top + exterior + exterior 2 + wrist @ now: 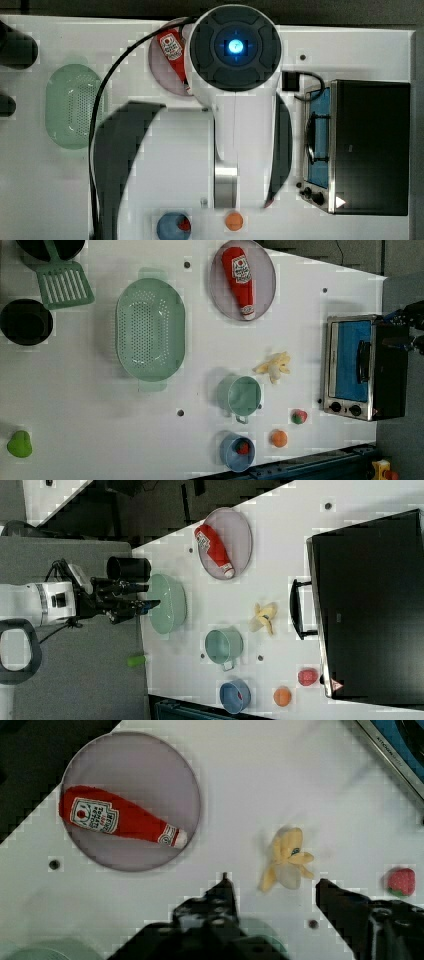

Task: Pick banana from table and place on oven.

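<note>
Your banana lies on the table just in front of the oven door, between the oven and the green cup, untouched. Judge it as a light, soft toy — the splayed peel strips will likely flex and slip, so aim to close across the thicker whitish core, not the strips.

Your gripper hangs well above the table with its fingers spread wide and nothing between them; in the wrist view the banana sits in the gap beyond the fingertips.

The top view has the arm covering the banana's spot by the oven, while the left view and the right view show it plainly. The right view gives you the oven's broad black top, your landing place — the wrist view catches just a corner of its door.
</note>
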Robot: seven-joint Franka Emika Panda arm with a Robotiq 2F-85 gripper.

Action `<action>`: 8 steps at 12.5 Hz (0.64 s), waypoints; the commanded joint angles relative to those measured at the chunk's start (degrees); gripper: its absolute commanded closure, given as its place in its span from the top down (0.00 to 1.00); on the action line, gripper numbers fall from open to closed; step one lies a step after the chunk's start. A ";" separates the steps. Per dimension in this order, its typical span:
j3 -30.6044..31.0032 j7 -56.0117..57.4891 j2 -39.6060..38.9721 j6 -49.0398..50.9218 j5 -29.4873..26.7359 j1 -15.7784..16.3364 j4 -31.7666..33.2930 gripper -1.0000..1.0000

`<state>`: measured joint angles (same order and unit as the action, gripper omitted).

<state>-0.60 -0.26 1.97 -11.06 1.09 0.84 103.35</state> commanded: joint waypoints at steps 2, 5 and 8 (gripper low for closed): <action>-1.49 -4.50 31.21 12.84 -1.38 -1.46 17.18 0.90; -1.46 -4.50 30.99 12.82 -1.38 -1.45 17.39 1.00; -1.41 -4.50 28.38 11.35 -1.38 -1.45 18.88 1.00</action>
<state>-2.47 -1.23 37.35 -1.05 -0.09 -0.80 117.95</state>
